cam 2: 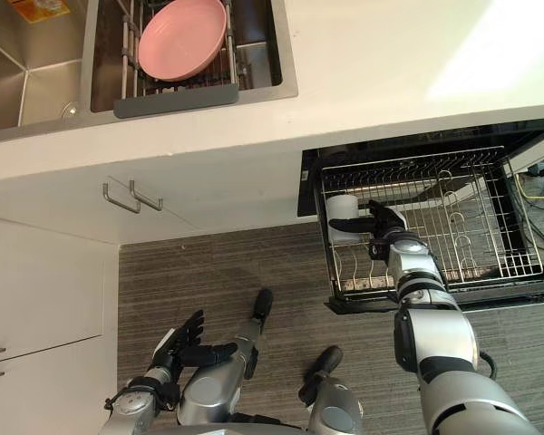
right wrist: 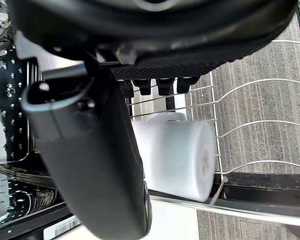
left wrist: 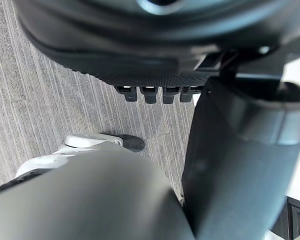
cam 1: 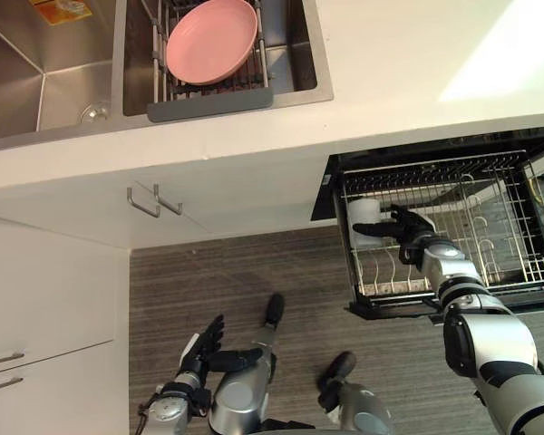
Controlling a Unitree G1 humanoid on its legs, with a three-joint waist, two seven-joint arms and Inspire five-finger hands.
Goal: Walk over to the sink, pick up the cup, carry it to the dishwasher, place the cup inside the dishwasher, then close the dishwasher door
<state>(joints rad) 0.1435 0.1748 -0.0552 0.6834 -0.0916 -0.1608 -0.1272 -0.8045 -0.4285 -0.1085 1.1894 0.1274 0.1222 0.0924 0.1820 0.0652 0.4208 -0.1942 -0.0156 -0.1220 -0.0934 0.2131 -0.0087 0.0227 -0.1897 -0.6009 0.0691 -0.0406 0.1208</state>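
Cup (cam 1: 363,216), plain white, in dishwasher rack (cam 1: 453,192), right hand (cam 1: 410,232) beside it, fingers wide

1. The cup (right wrist: 182,160) lay in the dishwasher rack (cam 2: 462,227), one end hidden behind the thumb of the right hand (cam 1: 408,231).
2. Whether that hand touched the cup could not be told.
3. The top edge cut off the pink plate (cam 1: 210,41), the sink (cam 1: 63,95) and a yellow item (cam 1: 62,9) too small to identify.
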